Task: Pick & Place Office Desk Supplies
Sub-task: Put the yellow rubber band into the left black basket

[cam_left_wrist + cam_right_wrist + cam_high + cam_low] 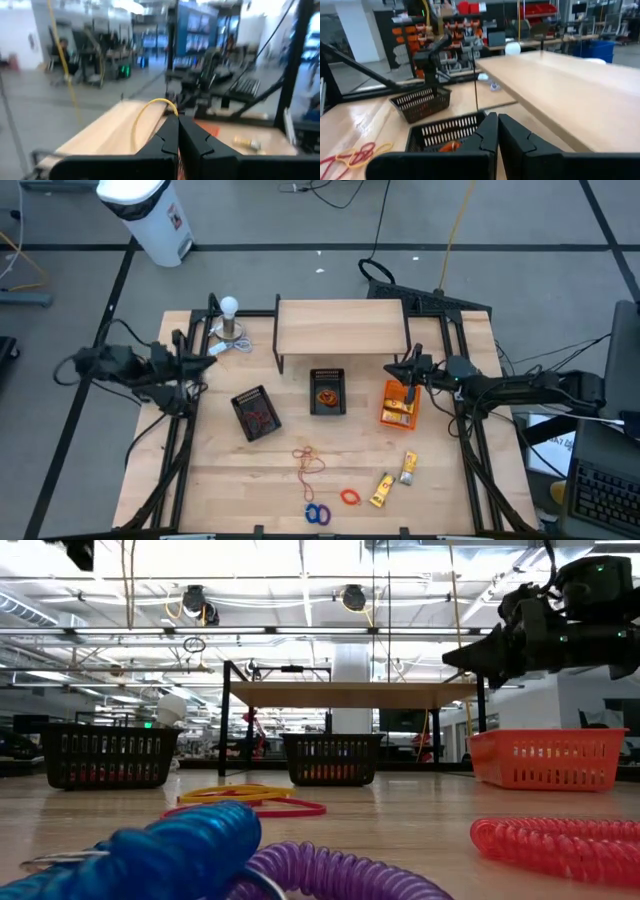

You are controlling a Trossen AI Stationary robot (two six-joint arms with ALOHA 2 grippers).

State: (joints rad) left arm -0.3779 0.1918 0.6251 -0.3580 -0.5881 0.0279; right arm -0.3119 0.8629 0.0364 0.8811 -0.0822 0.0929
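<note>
My left gripper [203, 352] hovers at the table's left side, near the white bulb [230, 307], and is shut on a thin yellow rubber band [145, 111]. My right gripper [402, 370] is shut and holds nothing. It hangs over the far end of the orange bin [399, 406]. Loose rubber bands [308, 461] lie on the table's near half. So do an orange ring [349, 497], blue rings [317, 514] and two yellow packets [381, 490]. The low view shows the blue ring [170, 850] and the orange ring [560, 845] close up. My left gripper pinches the yellow rubber band at one spot of its loop [172, 103], right at the fingertips. The fingers reach out about level, toward the table's right side. The rest of the loop arches away from the tips and drops beside one finger [162, 142], off the table.
Two black mesh bins [256, 413] [327, 392] and the orange bin stand in a row mid-table. The left one holds red bands and the middle one orange bands. A low wooden shelf [342, 327] stands behind them. Bare wood lies along the near edge around the loose items.
</note>
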